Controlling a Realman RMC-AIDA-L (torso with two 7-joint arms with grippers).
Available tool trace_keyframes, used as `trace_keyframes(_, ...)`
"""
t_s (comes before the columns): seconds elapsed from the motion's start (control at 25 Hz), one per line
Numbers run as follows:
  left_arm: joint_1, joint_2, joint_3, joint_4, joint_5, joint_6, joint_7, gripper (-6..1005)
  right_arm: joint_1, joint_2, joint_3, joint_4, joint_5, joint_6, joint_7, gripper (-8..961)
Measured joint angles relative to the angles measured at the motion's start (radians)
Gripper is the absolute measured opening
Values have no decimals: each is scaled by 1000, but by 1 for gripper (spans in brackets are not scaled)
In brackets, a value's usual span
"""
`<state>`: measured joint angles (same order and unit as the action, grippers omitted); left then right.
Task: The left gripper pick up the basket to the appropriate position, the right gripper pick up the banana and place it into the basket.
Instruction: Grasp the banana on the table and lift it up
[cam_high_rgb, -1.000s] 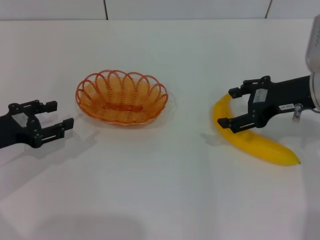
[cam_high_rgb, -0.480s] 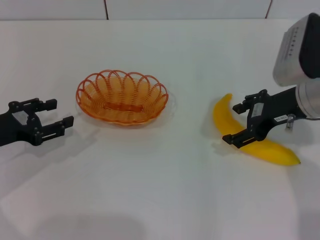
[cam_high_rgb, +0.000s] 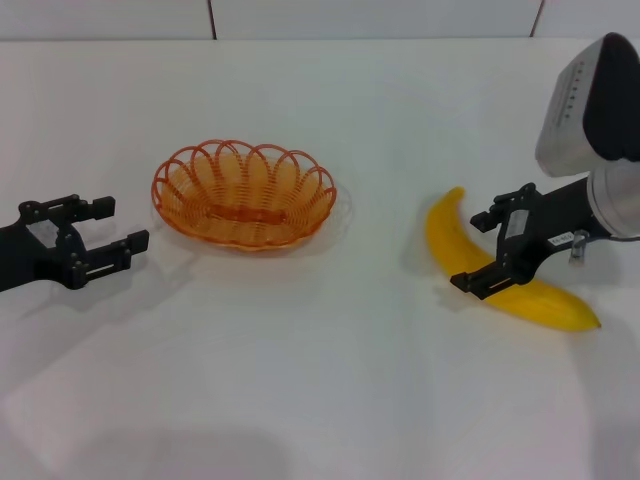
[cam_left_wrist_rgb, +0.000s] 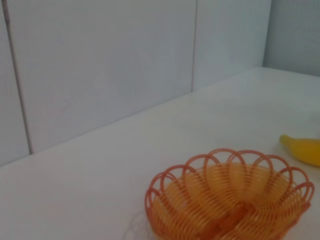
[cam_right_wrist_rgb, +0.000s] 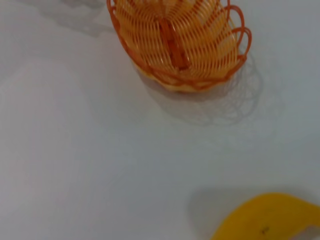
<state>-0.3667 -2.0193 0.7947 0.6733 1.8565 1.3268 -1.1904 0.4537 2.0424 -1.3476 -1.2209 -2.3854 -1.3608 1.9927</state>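
The orange wire basket stands on the white table, left of centre; it also shows in the left wrist view and the right wrist view. My left gripper is open and empty, just left of the basket and apart from it. The yellow banana lies on the table at the right; its tip shows in the left wrist view and part of it in the right wrist view. My right gripper is open and straddles the banana's middle, one finger on each side.
The white table stretches wide in front and between basket and banana. A tiled wall runs along the table's far edge.
My right gripper has shifted nearer and slightly right along the banana, and its silver-white arm has swung into view. The left gripper, basket and banana have hardly moved.
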Motion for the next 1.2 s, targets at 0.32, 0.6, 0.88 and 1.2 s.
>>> trace_keyframes(0.32, -3, 0, 0, 0, 1, 0, -2, 666, 34, -2, -1, 64, -15, 14, 9, 890)
trace_keyframes(0.6, -8, 0, 0, 0, 1, 0, -2, 666, 43, -2, -2, 81, -15, 31, 9, 890)
trace_keyframes(0.88, -9, -2, 0, 0, 1, 0, -2, 666, 65, -2, -2, 117, -33, 36, 9, 890)
trace_keyframes(1.2, -9, -3, 0, 0, 1, 0, 0, 666, 72, -1, -2, 118, -37, 37, 13, 861)
